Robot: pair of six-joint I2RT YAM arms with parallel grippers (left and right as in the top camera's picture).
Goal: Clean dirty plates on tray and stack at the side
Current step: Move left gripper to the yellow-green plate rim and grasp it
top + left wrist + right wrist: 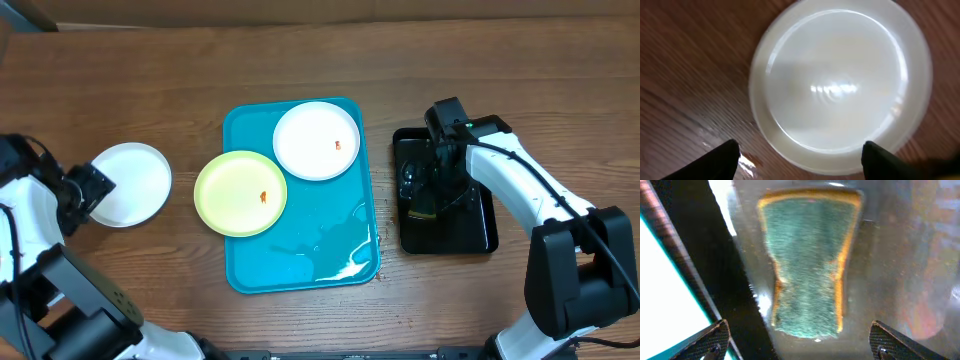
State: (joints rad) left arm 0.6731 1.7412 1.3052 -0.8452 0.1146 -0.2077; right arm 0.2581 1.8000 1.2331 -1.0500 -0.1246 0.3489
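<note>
The turquoise tray (300, 255) lies mid-table. On it sits a white plate (317, 140) with a small orange smear. A yellow-green plate (240, 193), also smeared orange, overlaps the tray's left rim. Another white plate (128, 184) (840, 85) lies flat on the wood left of the tray and looks free of smears. My left gripper (88, 190) (800, 147) is open at that plate's near rim, fingers wide apart and holding nothing. Over at the right, my right gripper (432, 185) (799, 326) hangs open above a green-and-yellow sponge (807, 260).
The sponge lies in a wet glossy black tray (470, 235) right of the turquoise tray. A puddle of water (345, 250) glistens on the turquoise tray's lower right part. A small wet patch (752, 162) marks the wood by the left plate.
</note>
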